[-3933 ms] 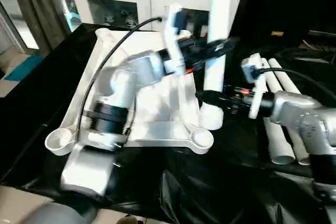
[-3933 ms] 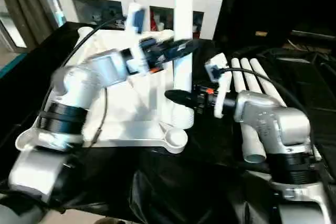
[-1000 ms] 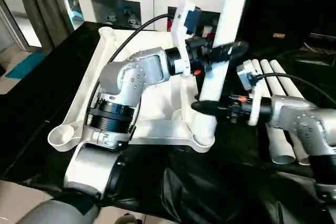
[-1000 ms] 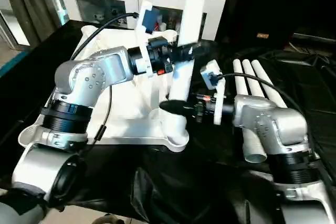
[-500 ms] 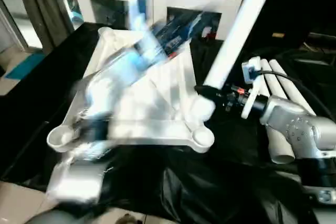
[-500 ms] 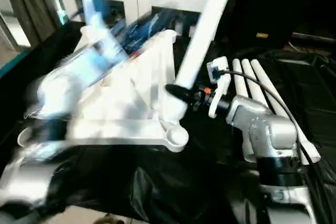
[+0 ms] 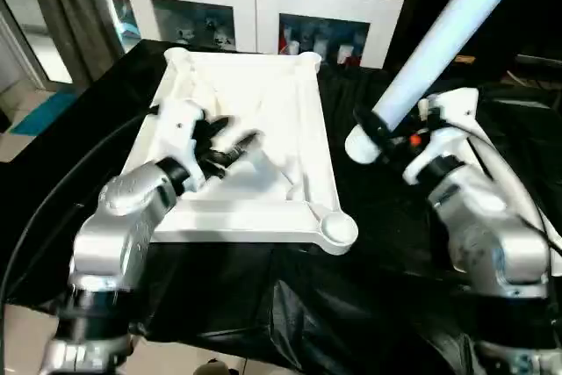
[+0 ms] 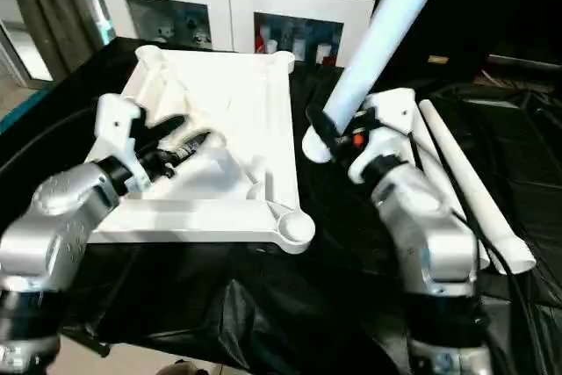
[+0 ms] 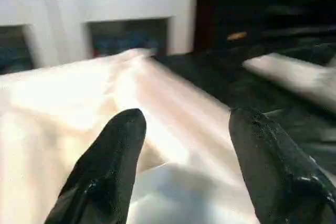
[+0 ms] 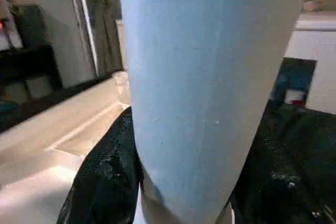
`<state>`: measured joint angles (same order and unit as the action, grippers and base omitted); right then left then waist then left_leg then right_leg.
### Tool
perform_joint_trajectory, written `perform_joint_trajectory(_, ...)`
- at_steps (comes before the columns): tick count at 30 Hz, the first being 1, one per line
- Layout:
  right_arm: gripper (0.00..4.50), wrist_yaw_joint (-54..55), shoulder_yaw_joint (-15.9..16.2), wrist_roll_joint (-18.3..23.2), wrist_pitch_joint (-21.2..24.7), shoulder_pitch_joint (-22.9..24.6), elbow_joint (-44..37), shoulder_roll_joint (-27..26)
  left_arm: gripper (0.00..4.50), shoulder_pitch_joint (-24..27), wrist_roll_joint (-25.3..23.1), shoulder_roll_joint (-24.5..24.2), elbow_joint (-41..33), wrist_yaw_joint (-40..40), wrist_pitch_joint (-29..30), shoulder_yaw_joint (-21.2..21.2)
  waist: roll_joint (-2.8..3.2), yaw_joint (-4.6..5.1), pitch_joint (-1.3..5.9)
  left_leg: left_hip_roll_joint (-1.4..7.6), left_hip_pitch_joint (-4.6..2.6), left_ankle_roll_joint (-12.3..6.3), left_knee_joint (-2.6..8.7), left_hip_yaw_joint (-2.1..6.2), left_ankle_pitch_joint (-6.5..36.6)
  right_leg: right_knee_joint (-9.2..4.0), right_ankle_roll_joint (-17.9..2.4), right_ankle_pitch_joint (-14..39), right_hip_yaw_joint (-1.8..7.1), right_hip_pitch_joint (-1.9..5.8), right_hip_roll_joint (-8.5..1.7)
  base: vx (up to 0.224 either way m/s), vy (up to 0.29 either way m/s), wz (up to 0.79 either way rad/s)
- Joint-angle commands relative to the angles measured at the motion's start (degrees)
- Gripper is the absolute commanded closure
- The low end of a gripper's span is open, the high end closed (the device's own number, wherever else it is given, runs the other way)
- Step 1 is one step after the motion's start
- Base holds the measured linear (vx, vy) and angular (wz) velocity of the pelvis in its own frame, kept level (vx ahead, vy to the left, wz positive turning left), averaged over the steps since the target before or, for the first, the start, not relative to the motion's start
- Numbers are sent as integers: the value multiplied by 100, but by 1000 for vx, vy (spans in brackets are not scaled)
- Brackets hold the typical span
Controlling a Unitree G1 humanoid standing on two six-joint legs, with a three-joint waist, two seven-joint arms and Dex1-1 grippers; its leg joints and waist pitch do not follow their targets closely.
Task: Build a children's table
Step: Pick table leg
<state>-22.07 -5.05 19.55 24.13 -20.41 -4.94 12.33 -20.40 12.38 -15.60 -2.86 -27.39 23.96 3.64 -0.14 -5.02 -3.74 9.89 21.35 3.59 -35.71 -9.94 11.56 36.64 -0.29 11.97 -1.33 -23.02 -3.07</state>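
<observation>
We saw no leg fitted yet; our right claw [image 7: 373, 129] gripped one leg [image 7: 448, 28]; left claw [image 7: 230, 148] hung released over the tabletop [image 7: 263, 103].

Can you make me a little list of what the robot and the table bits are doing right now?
table top: lies upside down on black cloth
held leg: tilted, lifted off the table top
right gripper: clamped round the held leg's lower end
left gripper: open, above the table top, holding nothing
near right socket: no leg in it
spare legs: lying on the cloth at the robot's right
</observation>
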Motion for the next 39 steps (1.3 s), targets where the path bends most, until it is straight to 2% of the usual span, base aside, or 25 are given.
perform_joint_trajectory(1, 262, -53, 12, 5, -145, 105, 0, -42, 154, 162, -308, 87, -398, 473, 88, -50, 269, -31, 403, 268, -65, 150, 487, 153, 1003, -421, -1042, 597, 235, 262, -429, 0, 0, 0)
perform_joint_trajectory(2, 262, -115, 54, -40, -240, 148, 49, -15, 154, 220, -344, 150, -515, 621, 138, -46, 178, 0, 405, 278, -59, 122, 483, 143, 1032, -437, -1089, 378, 228, 282, -409, 0, 0, 0)
perform_joint_trajectory(3, 262, -115, 54, -40, -240, 148, 49, -15, 154, 220, -344, 150, -515, 621, 138, -46, 143, 1, 408, 277, -41, 88, 486, 142, 968, -436, -1119, 277, 224, 308, -411, 0, 0, 0)
perform_joint_trajectory(5, 262, -329, 162, -137, -375, 243, 113, 112, 154, 314, -494, 216, -662, 846, 170, -116, 197, -47, 413, 259, -17, -35, 451, 133, 804, -427, -1199, 98, 225, 309, -415, 0, 0, 0)
perform_joint_trajectory(8, 262, -361, 98, -30, -311, 369, 29, 107, 154, 489, -441, 277, -717, 883, -26, -37, 191, -36, 409, 256, -7, -109, 447, 127, 717, -434, -1190, 217, 221, 311, -417, 0, 0, 0)
perform_joint_trajectory(9, 262, -330, 84, 26, -242, 404, -51, 79, 154, 539, -314, 296, -702, 833, -28, 38, 82, 2, 406, 252, -5, -151, 445, 101, 701, -462, -1170, 262, 222, 307, -399, 0, 0, 0)
perform_joint_trajectory(10, 262, -311, 82, 58, -198, 424, -104, 64, 154, 566, -233, 304, -692, 798, -18, 83, 121, -15, 409, 253, -1, -153, 448, 116, 673, -432, -1174, 283, 220, 312, -413, 0, 0, 0)
perform_joint_trajectory(11, 262, -299, 47, 180, -82, 425, -246, 35, 154, 569, -1, 268, -740, 531, -66, 104, -11, -12, 418, 249, 6, -228, 455, 113, 556, -409, -1140, 396, 216, 334, -433, 0, 0, 0)
perform_joint_trajectory(12, 262, -378, -12, 427, 95, 416, -409, 26, 154, 534, 230, 153, -805, 156, -43, 85, -55, -10, 409, 259, -17, -268, 468, 90, 560, -453, -1122, 512, 211, 294, -421, 0, 0, 0)
perform_joint_trajectory(13, 262, -407, -40, 537, 182, 393, -476, 24, 154, 501, 322, 95, -838, 0, -17, 77, -22, -18, 402, 256, -24, -280, 459, 95, 544, -441, -1102, 572, 215, 278, -425, 0, 0, 0)
perform_joint_trajectory(15, 262, -923, -185, 926, -98, 495, -260, -22, 137, 446, 788, -91, -575, -1063, -174, -71, -69, 10, 396, 285, -49, -297, 476, 85, 638, -455, -1048, 719, 205, 232, -426, 0, 0, 0)
perform_joint_trajectory(17, 262, -1016, -109, 812, 20, 512, -173, 157, 120, 380, 627, -271, -386, -1406, -241, -363, -113, 4, 383, 287, -66, -257, 500, 86, 651, -455, -976, 728, 195, 216, -409, 0, 0, 0)
perform_joint_trajectory(21, 262, -1278, -117, 1080, 539, 465, -372, 440, 107, 321, 675, -745, -414, -2437, 88, -1059, -85, 31, 394, 296, -105, -128, 518, 77, 712, -439, -964, 645, 190, 219, -418, 0, 0, 0)
perform_joint_trajectory(23, 262, -1355, -139, 1153, 713, 445, -425, 569, 107, 255, 654, -964, -408, -2892, 264, -1422, -117, 43, 398, 290, -83, -126, 510, 67, 587, -416, -997, 467, 198, 239, -429, 0, 0, 0)
perform_joint_trajectory(25, 262, -1326, -175, 1197, 847, 470, -489, 680, 107, 30, 257, -1171, -76, -3225, 84, -1897, 26, 31, 406, 273, -115, -79, 489, 64, 615, -429, -1013, 392, 203, 216, -417, 0, 0, 0)
perform_joint_trajectory(26, 262, -1288, -153, 1129, 797, 531, -529, 730, 107, -101, 19, -1154, 228, -3200, -138, -1981, -21, 52, 393, 277, -107, -70, 501, 56, 674, -462, -1008, 413, 203, 226, -410, 0, 0, 0)
perform_joint_trajectory(27, 262, -1261, -144, 1082, 766, 563, -542, 736, 107, -141, -56, -1093, 365, -3118, -294, -1955, -6, 64, 402, 272, -84, -13, 497, 64, 738, -459, -1015, 387, 202, 265, -421, 0, 0, 0)
perform_joint_trajectory(28, 262, -1185, -130, 988, 720, 633, -571, 746, 107, -228, -204, -939, 655, -2898, -615, -1879, 71, 52, 410, 267, -71, 17, 491, 88, 731, -444, -1030, 352, 199, 281, -436, 0, 0, 0)
perform_joint_trajectory(30, 262, -904, -149, 843, 718, 773, -695, 694, 107, -239, -190, -626, 784, -2251, -813, -1568, 57, 86, 426, 276, -57, 79, 479, 90, 844, -463, -1099, 307, 195, 325, -443, 0, 0, 0)
perform_joint_trajectory(31, 262, -633, -172, 719, 752, 858, -765, 622, 107, -202, -129, -445, 717, -1718, -680, -1323, 108, 70, 443, 263, -37, 51, 466, 102, 756, -441, -1168, 238, 190, 340, -456, 0, 0, 0)
perform_joint_trajectory(34, 262, 39, -285, 443, 468, 1009, -773, 235, 107, 85, -124, -77, 396, -381, -637, -619, 8, 136, 442, 274, 9, -30, 458, 94, 721, -450, -1275, 313, 170, 356, -454, 0, 0, 0)
perform_joint_trajectory(36, 262, 129, -322, 454, 449, 1010, -754, 159, 107, 122, -118, -33, 376, -260, -598, -552, 43, 189, 427, 251, -4, -84, 463, 101, 794, -489, -1153, 646, 163, 332, -428, 0, 0, 0)
perform_joint_trajectory(37, 262, 240, -360, 482, 465, 992, -702, 66, 107, 182, -124, 79, 356, -66, -629, -432, -6, 217, 413, 256, 0, -101, 473, 97, 838, -509, -1086, 823, 166, 320, -420, 0, 0, 0)
perform_joint_trajectory(38, 262, 286, -352, 485, 475, 969, -665, 22, 107, 223, -81, 192, 332, 68, -608, -325, 23, 220, 414, 264, -8, -98, 472, 100, 858, -504, -1078, 880, 167, 312, -426, 0, 0, 0)
perform_joint_trajectory(39, 262, 258, -266, 511, 567, 929, -648, 11, 107, 311, -52, 280, 246, 62, -592, -308, -28, 243, 407, 272, -12, -113, 476, 94, 889, -525, -1049, 982, 165, 301, -420, 0, 0, 0)
